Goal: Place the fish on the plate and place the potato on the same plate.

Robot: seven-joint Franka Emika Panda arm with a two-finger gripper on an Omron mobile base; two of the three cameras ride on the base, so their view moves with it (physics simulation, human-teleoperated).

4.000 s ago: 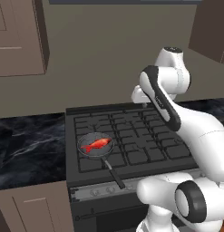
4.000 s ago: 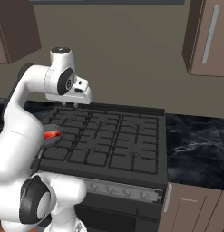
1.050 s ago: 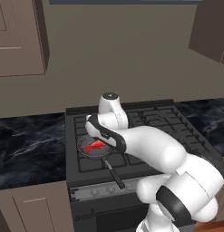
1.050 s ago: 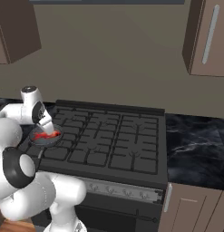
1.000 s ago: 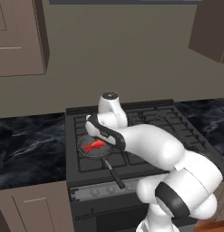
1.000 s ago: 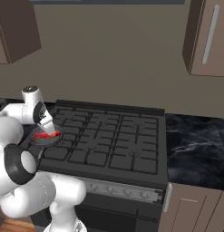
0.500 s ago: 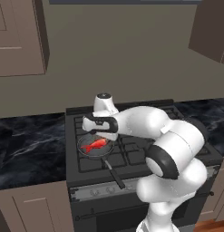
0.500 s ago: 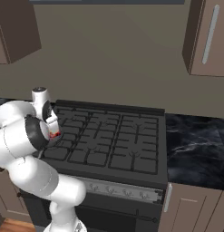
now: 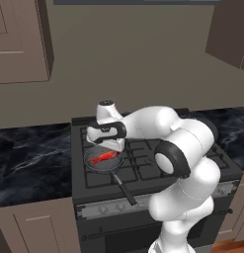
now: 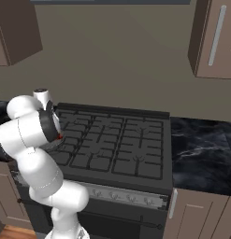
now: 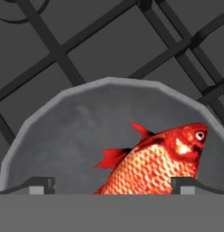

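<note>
The red-orange fish lies in a dark frying pan on the stove's front left burner. My gripper hangs just above the pan, pointing down at the fish. In the hand view the fish lies close below, its head to the right. The gripper is open, its fingertips wide apart on either side of the fish's body, not touching it. The pan's grey rim curves around it. In the right base view my own arm covers the pan, apart from a red speck of fish. The plate and the potato are out of view.
The pan's handle points toward the stove's front edge. Black grates cover the stove top. Dark marble counters flank the stove on both sides. Brown cabinets hang on the wall above.
Over the last second the hand has sunk closer to the fish in the pan and the elbow has swung forward. The jaws stayed open. The fish has not moved.
</note>
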